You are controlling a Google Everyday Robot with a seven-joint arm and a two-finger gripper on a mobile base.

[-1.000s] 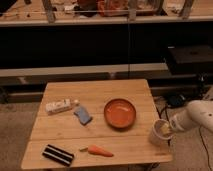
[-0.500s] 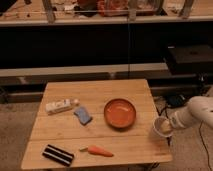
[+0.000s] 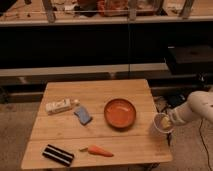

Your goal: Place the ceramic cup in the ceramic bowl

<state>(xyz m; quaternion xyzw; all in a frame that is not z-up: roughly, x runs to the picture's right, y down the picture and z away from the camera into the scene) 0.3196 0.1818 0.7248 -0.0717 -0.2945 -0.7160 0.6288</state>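
Observation:
The white ceramic cup (image 3: 162, 123) hangs just above the right edge of the wooden table (image 3: 95, 92), its pale inside facing the camera. My gripper (image 3: 170, 120) reaches in from the right on a white arm (image 3: 197, 106) and is shut on the cup's right side. The orange-red ceramic bowl (image 3: 120, 112) sits on the table, right of centre, about a cup's width to the left of the cup. The bowl holds nothing.
A white bottle (image 3: 59, 105) lies at the table's left, with a blue sponge (image 3: 83, 114) beside it. An orange carrot (image 3: 98, 150) and a black striped bar (image 3: 57, 154) lie near the front edge. Dark shelving stands behind the table and a black box (image 3: 192, 57) at the right.
The cup and my gripper have moved slightly up and a little to the right at the table's right edge. Everything else on the table has stayed put.

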